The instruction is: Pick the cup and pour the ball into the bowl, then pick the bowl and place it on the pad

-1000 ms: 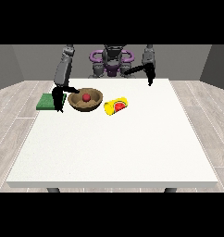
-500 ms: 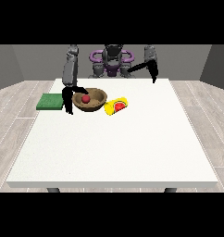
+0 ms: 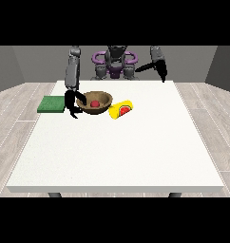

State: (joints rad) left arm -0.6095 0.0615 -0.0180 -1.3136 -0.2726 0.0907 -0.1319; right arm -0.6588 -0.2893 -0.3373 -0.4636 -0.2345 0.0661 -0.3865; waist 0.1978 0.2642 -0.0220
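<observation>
The robot hand at the view's left hangs low over the white counter, its fingers curled at the near left rim of the brown bowl; whether they actually clasp the rim I cannot tell. The bowl sits at the hand's 3 o'clock and holds the red ball. Just beyond, at the bowl's 4 o'clock, the yellow cup lies on its side. The green pad lies at the hand's 9 o'clock. The robot hand at the view's right is raised well away, fingers unclear.
</observation>
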